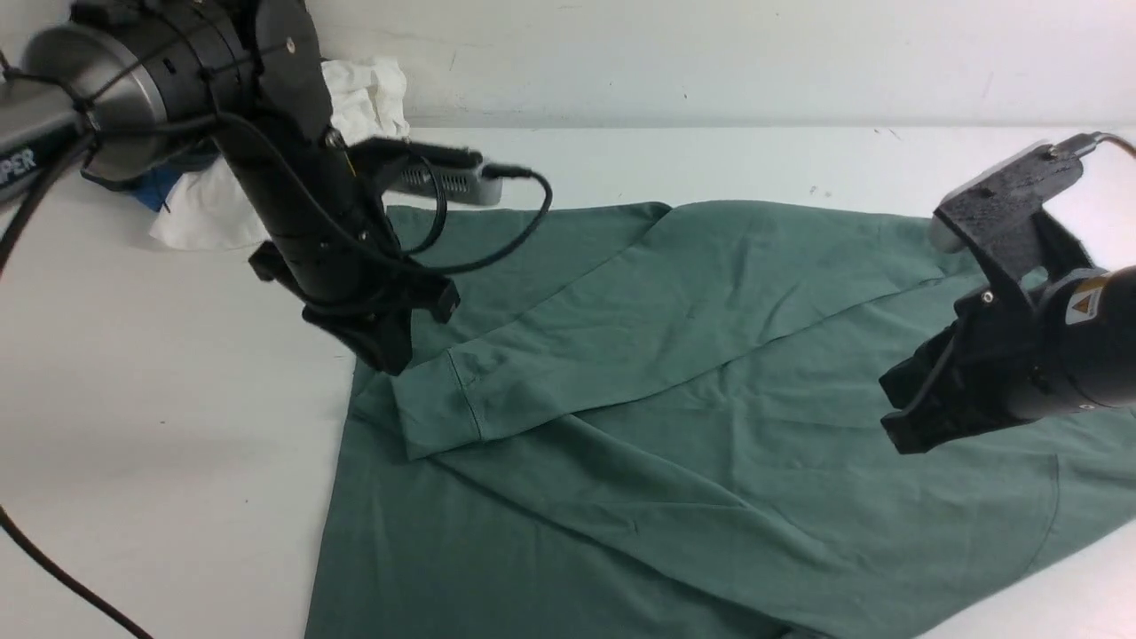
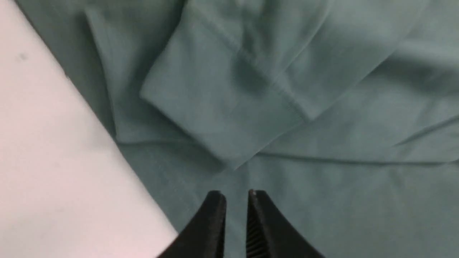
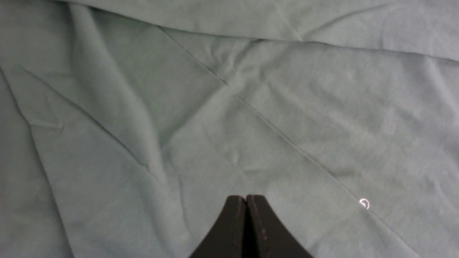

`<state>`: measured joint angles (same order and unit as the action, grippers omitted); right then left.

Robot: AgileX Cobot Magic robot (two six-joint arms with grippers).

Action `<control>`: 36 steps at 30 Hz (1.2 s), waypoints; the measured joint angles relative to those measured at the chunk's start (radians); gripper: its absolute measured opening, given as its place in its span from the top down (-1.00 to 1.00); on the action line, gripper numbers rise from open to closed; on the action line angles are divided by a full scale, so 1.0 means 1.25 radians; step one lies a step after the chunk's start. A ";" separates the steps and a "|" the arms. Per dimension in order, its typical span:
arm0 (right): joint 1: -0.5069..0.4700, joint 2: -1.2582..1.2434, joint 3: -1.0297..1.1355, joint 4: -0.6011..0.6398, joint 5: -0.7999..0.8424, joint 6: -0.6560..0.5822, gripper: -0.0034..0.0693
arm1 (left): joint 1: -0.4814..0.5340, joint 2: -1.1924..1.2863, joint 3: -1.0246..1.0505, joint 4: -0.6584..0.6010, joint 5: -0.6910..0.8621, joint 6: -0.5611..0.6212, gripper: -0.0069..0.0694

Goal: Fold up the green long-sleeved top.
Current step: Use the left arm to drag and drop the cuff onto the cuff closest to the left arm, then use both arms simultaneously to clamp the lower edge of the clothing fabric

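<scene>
Bright even light; the green long-sleeved top (image 2: pixel 229 93) blurred in left wrist view.

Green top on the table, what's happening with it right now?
A two-armed robot is partway through folding the green long-sleeved top, which lies spread on the white table. One sleeve lies across the body, its cuff just beside the left gripper, whose jaws stand slightly apart with nothing between them. The right gripper hovers shut over the other side of the top, holding nothing.
</scene>
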<state>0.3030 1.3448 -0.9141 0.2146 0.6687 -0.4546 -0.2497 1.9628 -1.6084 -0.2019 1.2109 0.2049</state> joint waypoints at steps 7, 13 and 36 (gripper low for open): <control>0.000 0.000 0.000 0.005 0.019 0.000 0.91 | -0.002 0.008 0.003 0.067 -0.001 -0.013 0.00; 0.000 0.000 0.000 0.015 0.042 0.000 0.91 | -0.131 -0.097 0.119 0.055 -0.006 -0.002 -0.08; 0.000 0.000 0.000 0.066 0.103 -0.101 0.91 | -0.360 -0.208 0.610 0.273 -0.268 0.245 0.56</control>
<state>0.3030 1.3448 -0.9141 0.2974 0.7975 -0.5805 -0.6996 1.7028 -0.8460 0.1396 0.8762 0.5109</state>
